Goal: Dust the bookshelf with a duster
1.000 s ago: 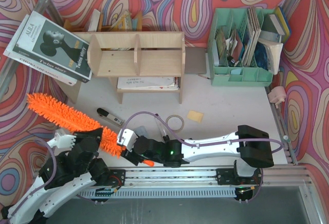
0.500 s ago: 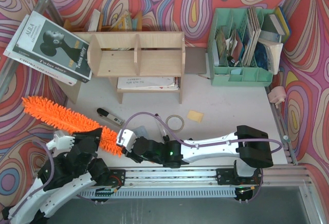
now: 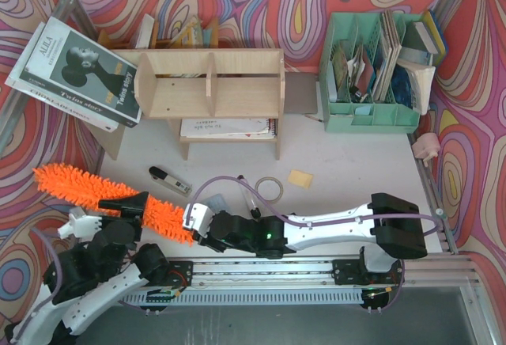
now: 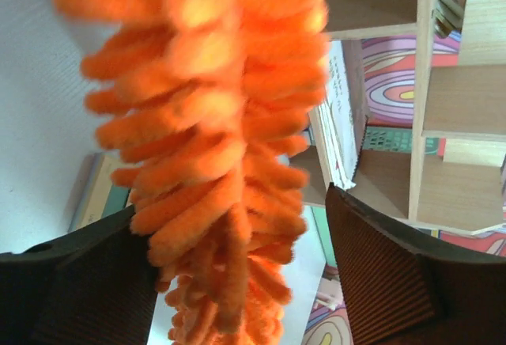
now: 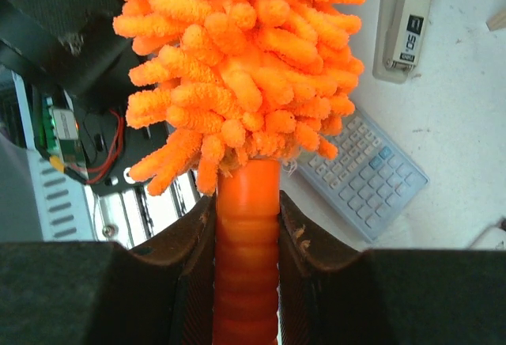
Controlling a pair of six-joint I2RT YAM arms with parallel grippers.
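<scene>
The duster (image 3: 95, 195) lies low over the table's near left, its shaggy orange head pointing left. My right gripper (image 3: 192, 222) is shut on the duster's ribbed orange handle (image 5: 247, 226), just below the head (image 5: 237, 60). My left gripper (image 3: 134, 202) stands open around the middle of the head (image 4: 213, 123); in the left wrist view the left finger (image 4: 79, 282) touches the fibres and a gap shows before the right finger (image 4: 379, 274). The plywood bookshelf (image 3: 209, 84) stands at the back, apart from both grippers, and shows again in the left wrist view (image 4: 458, 100).
A black-and-white marker (image 3: 170, 179), a calculator (image 5: 368, 175), a tape ring (image 3: 270, 187) and a yellow note (image 3: 300, 177) lie in front of the shelf. A mint-green file organiser (image 3: 371, 115) stands back right. Books (image 3: 75, 72) lean at back left. A notebook (image 3: 225, 127) lies under the shelf.
My right gripper closed on the handle. My left gripper then opened off the duster head and drew back toward the near edge. The head dropped slightly.
</scene>
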